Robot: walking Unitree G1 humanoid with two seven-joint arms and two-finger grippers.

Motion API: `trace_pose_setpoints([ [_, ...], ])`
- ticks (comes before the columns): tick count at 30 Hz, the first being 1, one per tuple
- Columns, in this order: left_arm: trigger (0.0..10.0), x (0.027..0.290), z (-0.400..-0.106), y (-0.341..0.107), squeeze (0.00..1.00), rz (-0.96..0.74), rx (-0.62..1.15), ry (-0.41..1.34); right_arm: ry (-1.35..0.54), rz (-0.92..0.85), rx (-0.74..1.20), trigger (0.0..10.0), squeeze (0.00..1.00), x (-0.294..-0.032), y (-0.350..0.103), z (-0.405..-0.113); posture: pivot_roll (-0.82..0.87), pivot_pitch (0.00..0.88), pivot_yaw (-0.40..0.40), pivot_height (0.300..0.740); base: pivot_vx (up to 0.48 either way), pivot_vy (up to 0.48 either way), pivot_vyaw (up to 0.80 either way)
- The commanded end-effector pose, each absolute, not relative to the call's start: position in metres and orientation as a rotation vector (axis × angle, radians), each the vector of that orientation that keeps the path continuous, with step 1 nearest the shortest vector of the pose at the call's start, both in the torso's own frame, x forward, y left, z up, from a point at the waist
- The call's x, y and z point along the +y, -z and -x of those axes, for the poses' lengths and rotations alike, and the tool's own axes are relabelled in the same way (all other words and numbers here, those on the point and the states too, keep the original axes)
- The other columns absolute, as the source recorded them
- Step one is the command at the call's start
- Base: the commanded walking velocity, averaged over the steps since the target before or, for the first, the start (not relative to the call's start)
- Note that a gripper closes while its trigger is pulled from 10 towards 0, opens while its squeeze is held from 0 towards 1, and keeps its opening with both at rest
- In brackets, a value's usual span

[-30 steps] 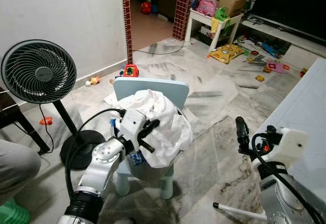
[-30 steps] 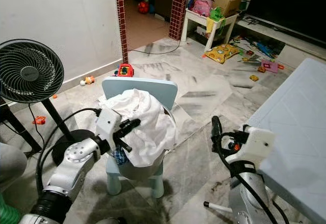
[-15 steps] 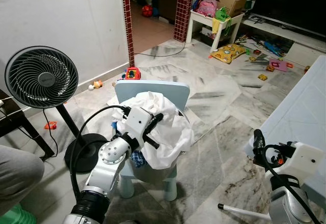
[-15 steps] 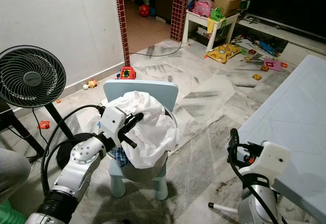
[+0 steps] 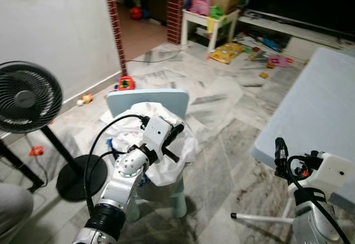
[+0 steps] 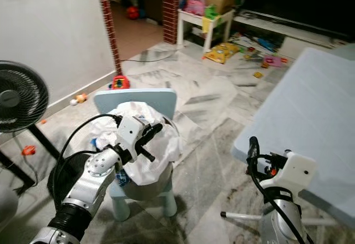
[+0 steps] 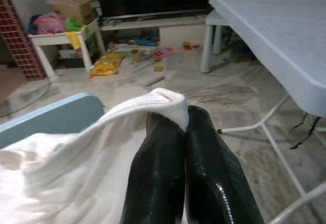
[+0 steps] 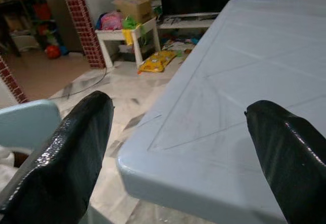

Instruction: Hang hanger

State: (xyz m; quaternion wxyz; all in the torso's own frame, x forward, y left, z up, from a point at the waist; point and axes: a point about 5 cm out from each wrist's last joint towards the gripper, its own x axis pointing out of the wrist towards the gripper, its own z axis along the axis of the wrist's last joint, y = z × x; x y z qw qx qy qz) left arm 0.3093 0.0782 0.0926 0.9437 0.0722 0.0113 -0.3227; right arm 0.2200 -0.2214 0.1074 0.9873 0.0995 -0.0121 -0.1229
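White crumpled cloth [image 5: 166,163] heaped on small pale-blue plastic chair [image 5: 147,98], marble floor. Left gripper [image 5: 176,136] at heap's top; jaws pressed together, pinching a hem fold, clear in left wrist view. Black pedestal fan [image 5: 25,104] stands left of the chair. Right gripper [image 6: 252,150] low beside pale-blue desk [image 5: 316,105]; right wrist view shows its jaws spread, holding nothing. Toys [image 5: 227,52] scattered beyond.

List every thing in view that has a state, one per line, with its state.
Left gripper: shut on white cloth.
Right gripper: open, holding nothing, beside the table edge.
White cloth: heaped on the chair, one edge pinched.
Small light-blue plastic chair: upright, loaded with laundry.
Black pedestal fan: upright.
Pale blue folding table: standing.
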Motion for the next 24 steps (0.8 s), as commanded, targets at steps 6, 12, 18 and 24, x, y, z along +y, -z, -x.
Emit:
trace_pose_setpoints([
  [6, 10.0, 0.083, -0.3093, -0.0954, 0.0, -0.178, 0.013, 0.643, 0.198, -0.196, -0.023, 10.0, 0.0, -0.2105, -0.1093, -0.2278, 0.05, 0.0, -0.026, 0.74, 0.0, 0.0, 0.0],
  [12, 10.0, 0.0819, -0.3088, -0.0941, 0.0, -0.176, 0.024, 0.651, 0.208, -0.195, -0.011, 10.0, 0.0, -0.2126, -0.1067, -0.2227, 0.04, 0.0, -0.022, 0.74, -0.218, 0.0, 0.0],
  [18, 10.0, 0.0795, -0.309, -0.0933, 0.0, -0.175, 0.027, 0.661, 0.211, -0.191, -0.01, 10.0, 0.0, -0.2125, -0.1075, -0.2206, 0.03, 0.0, -0.022, 0.74, -0.266, 0.0, 0.0],
  [24, 10.0, 0.0784, -0.3085, -0.0918, 0.0, -0.171, 0.034, 0.657, 0.21, -0.185, -0.007, 10.0, 0.0, -0.2143, -0.108, -0.2194, 0.02, 0.0, -0.03, 0.74, -0.266, 0.0, 0.0],
])
